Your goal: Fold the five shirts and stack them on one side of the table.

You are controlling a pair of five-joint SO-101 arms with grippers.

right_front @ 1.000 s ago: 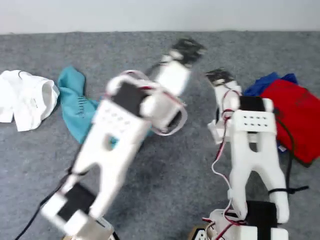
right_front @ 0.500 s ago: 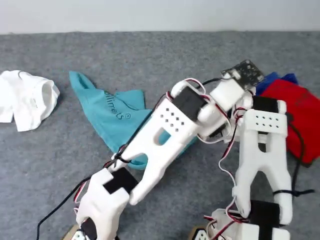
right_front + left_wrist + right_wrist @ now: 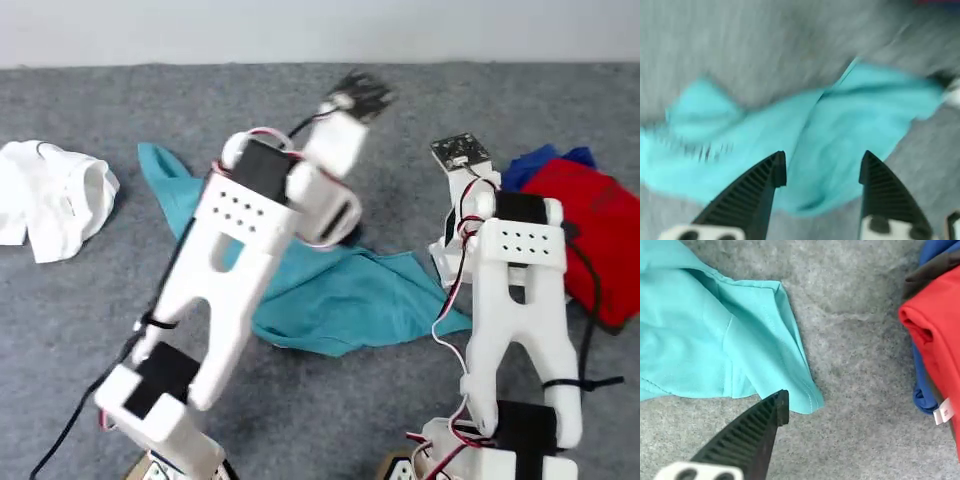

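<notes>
A teal shirt (image 3: 330, 290) lies spread and rumpled across the middle of the grey table, from the back left to the right arm's base. My left gripper (image 3: 822, 162) hovers open above the teal shirt (image 3: 840, 150) with nothing between its fingers; in the high view the left arm (image 3: 240, 240) leans over the cloth. One black finger (image 3: 752, 437) of my right gripper hangs just above a corner of the teal shirt (image 3: 715, 340), with nothing against it. A red shirt (image 3: 590, 225) lies folded on a blue shirt (image 3: 535, 165) at the right. A white shirt (image 3: 50, 195) lies crumpled at the far left.
The right arm (image 3: 515, 300) stands between the teal shirt and the red-and-blue stack. A pale wall borders the table's far edge. Bare grey carpet (image 3: 330, 410) shows at the front centre and behind the arms.
The teal shirt went from a bunch at the left to a spread reaching the right arm. The left arm swung far right, then came back toward the centre, its gripper now open.
</notes>
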